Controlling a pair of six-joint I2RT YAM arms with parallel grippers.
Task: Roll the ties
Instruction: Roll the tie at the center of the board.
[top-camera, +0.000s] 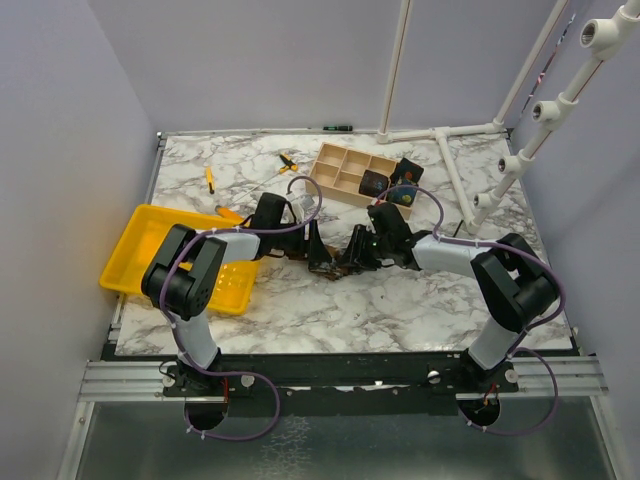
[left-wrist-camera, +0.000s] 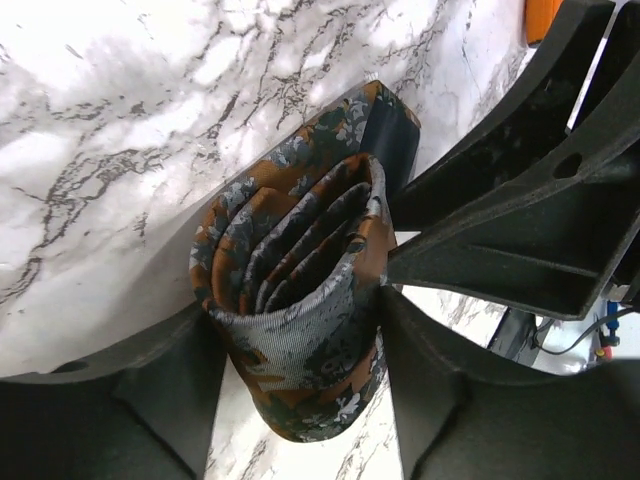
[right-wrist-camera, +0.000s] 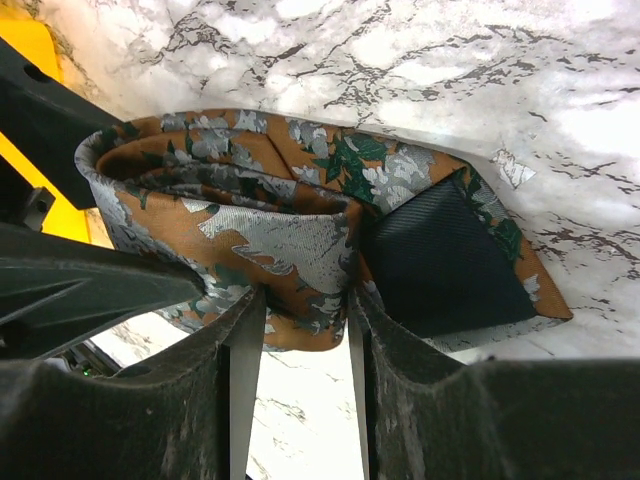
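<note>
Though its pointed end lies flat on the marbled table, the tie is mostly wound into a loose, flattened coil standing on edge. My left fingers are closing on the coil's two sides. My right fingers are nearly shut, pinching the edge of the outer wrap. It is soft woven cloth, rust-orange with grey and green leaves. The flat end shows a dark ribbed lining.
</note>
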